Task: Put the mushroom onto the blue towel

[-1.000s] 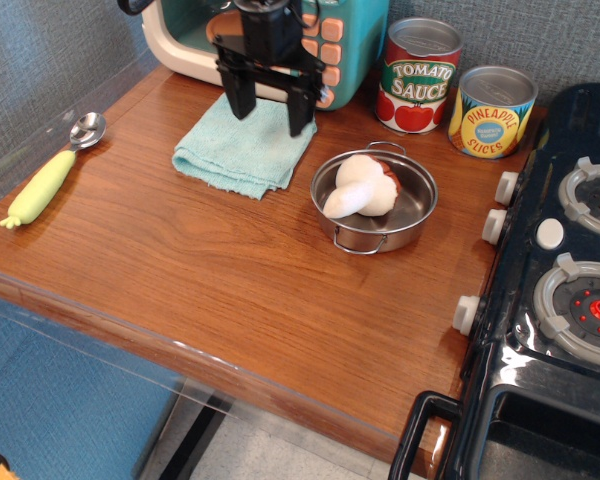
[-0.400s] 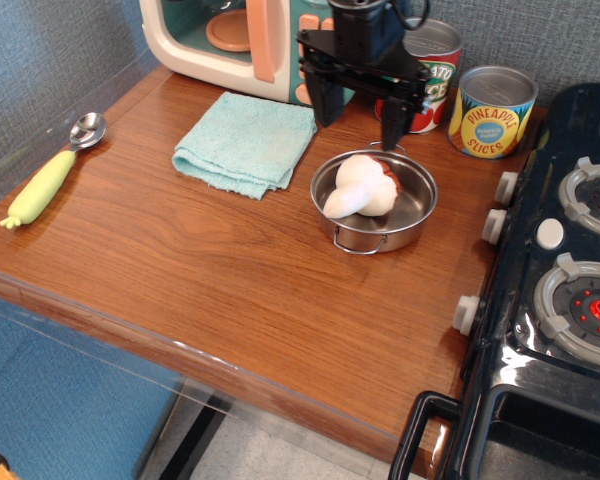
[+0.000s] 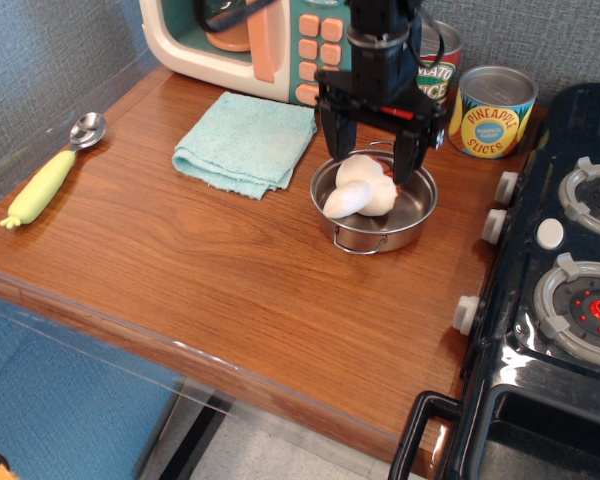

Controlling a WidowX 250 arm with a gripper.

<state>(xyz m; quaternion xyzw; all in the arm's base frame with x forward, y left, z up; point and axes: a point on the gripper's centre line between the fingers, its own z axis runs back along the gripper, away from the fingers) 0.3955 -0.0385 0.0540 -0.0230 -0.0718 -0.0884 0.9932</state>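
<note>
- The gripper (image 3: 372, 170) hangs over the steel pot (image 3: 374, 212), its two black fingers spread wide apart, one on each side of the mushroom (image 3: 359, 187); whether they touch it cannot be told.
- The mushroom lies on its side inside the pot, white stem pointing toward the near left.
- The blue towel (image 3: 246, 143) lies flat on the wooden table (image 3: 210, 270), just left of the pot and apart from it, with nothing on it.
- Behind the towel stands one toy microwave (image 3: 258, 45), its door closed.
- Two cans stand at the back: a tomato sauce can (image 3: 440, 72), partly hidden by the arm, and a pineapple slices can (image 3: 492, 111) beside it.
- One spoon (image 3: 52, 170) with a yellow-green handle lies at the far left, well apart from the rest.
- A black toy stove (image 3: 550, 290) fills the right side, with two burners and three white knobs showing.
</note>
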